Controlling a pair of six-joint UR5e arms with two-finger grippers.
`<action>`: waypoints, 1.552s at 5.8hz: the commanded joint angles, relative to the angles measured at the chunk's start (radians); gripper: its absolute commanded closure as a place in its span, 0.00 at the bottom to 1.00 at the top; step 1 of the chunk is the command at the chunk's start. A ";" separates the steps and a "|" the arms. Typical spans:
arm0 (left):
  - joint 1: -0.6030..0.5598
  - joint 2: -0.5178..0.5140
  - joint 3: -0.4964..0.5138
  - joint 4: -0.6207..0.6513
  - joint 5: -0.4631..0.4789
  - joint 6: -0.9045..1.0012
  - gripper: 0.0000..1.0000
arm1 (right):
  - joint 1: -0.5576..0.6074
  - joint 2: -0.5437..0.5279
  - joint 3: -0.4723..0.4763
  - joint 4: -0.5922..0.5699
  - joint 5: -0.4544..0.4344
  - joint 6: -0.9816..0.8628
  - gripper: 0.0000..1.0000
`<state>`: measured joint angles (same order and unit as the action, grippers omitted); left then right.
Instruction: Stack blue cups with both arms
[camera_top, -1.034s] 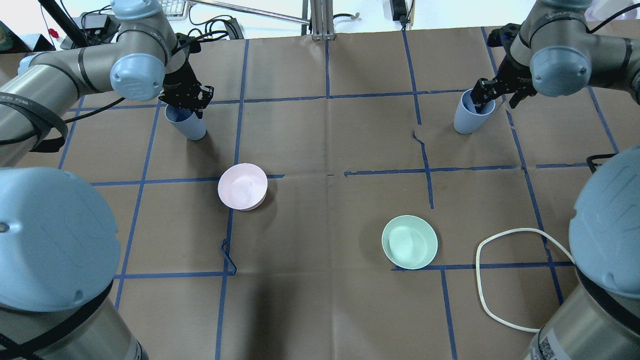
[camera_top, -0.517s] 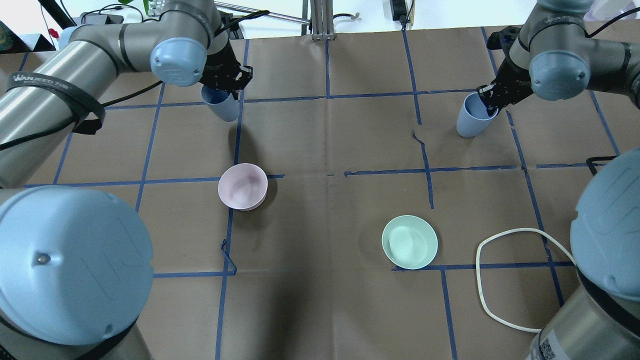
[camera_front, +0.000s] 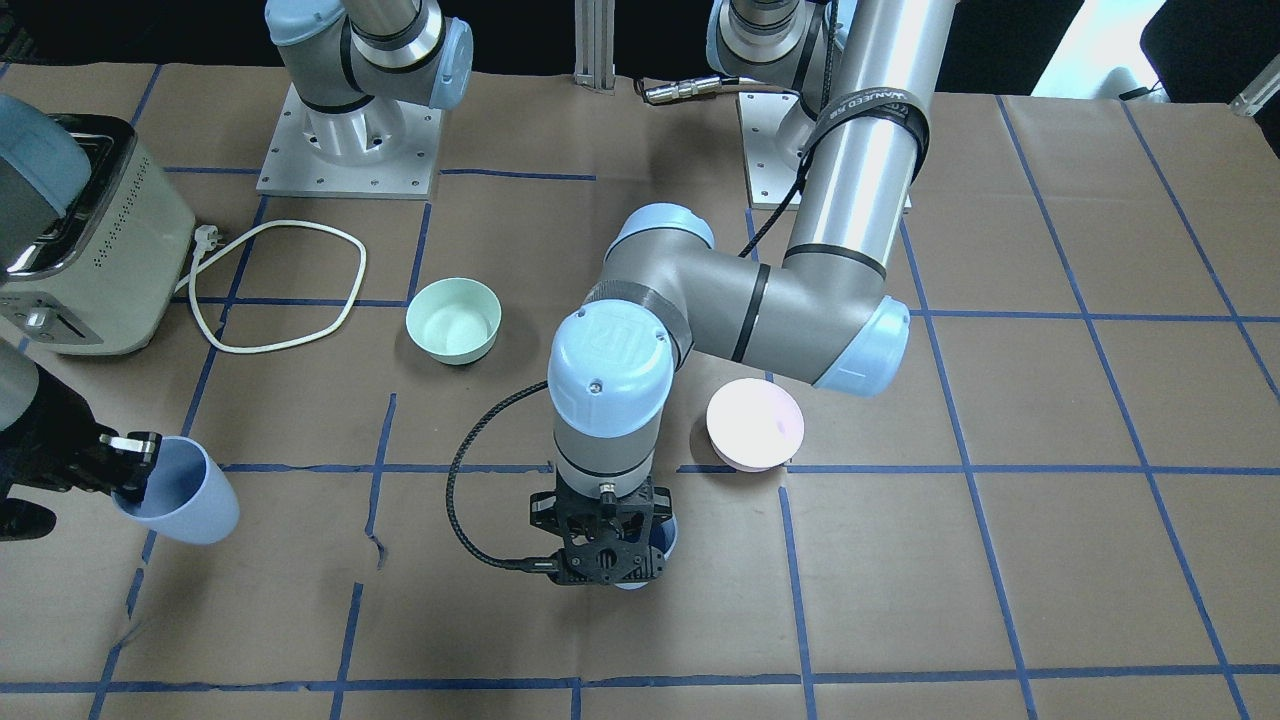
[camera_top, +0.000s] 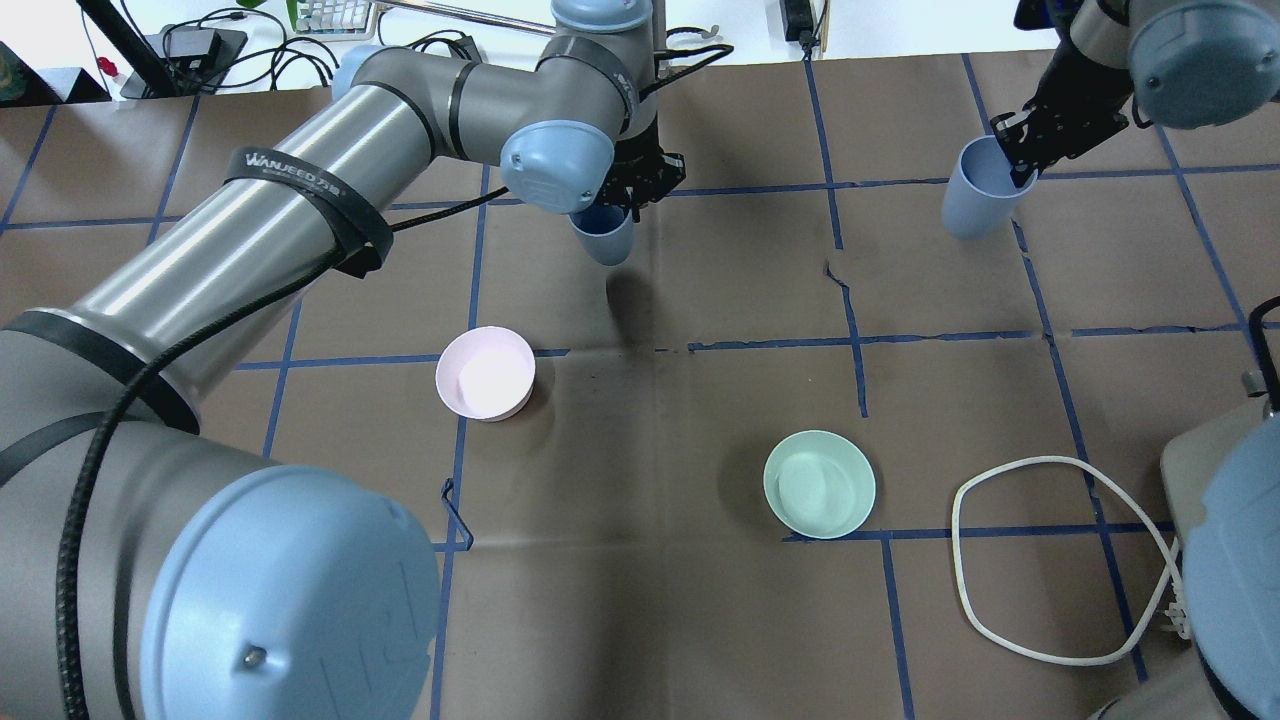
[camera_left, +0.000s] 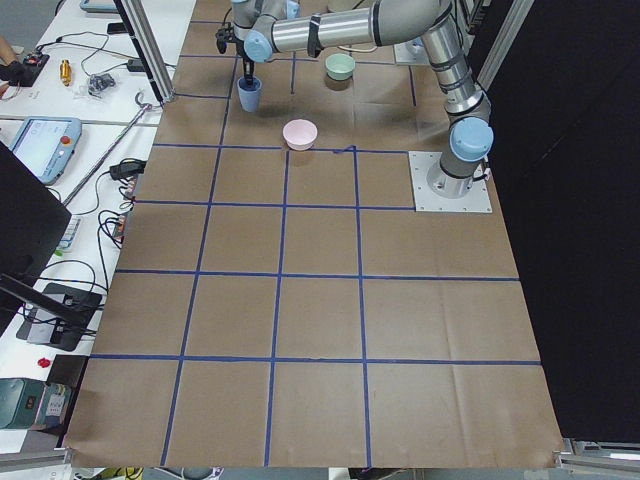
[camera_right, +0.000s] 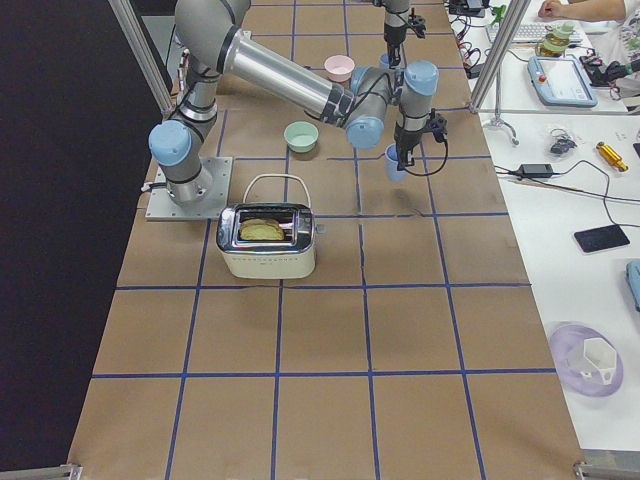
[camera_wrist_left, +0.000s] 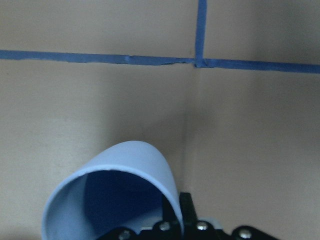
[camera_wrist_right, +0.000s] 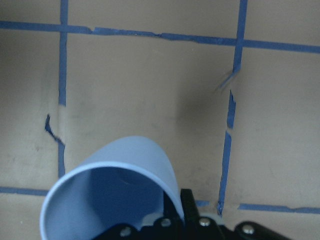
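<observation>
Brown paper, gridded with blue tape (camera_top: 858, 380), covers the table (camera_top: 700, 620); creases and small tears are seen in it. From the overhead view's left side the left arm (camera_top: 260, 230) is stretched across toward the far middle. A pink bowl (camera_top: 485, 372) is set upright on the paper beside a tape crossing. Beyond it the left cup (camera_top: 603, 238) is pinched at its rim by the left gripper (camera_top: 612, 205), one finger inside the wall and one outside; the cup is held mouth-up, tilted, and its shadow falls apart from it on the paper (so it appears lifted). A green bowl (camera_top: 819, 484) is placed nearer the robot, right of centre, well apart from both cups. At the far right the right cup (camera_top: 972, 205) is clamped the same way by the right gripper (camera_top: 1015, 170), also tilted and off the surface. A white cable (camera_top: 1040, 460) is looped on the paper near a cream toaster (camera_front: 95, 255). A white bench (camera_right: 540, 250) strewn with devices and leads is seen along the table's far edge.
</observation>
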<state>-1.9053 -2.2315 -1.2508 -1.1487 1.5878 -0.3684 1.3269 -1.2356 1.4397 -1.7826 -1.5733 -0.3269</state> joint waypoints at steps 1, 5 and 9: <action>-0.024 -0.025 -0.001 0.012 -0.005 0.005 0.98 | 0.002 -0.129 -0.041 0.197 -0.002 0.000 0.91; -0.037 0.047 -0.019 -0.011 0.004 0.008 0.01 | 0.006 -0.122 -0.036 0.180 0.016 0.031 0.91; 0.195 0.390 -0.216 -0.241 -0.002 0.381 0.01 | 0.211 -0.041 -0.114 0.129 0.032 0.381 0.91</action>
<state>-1.7917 -1.9420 -1.3806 -1.3723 1.5913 -0.0719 1.4666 -1.3016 1.3586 -1.6501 -1.5426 -0.0451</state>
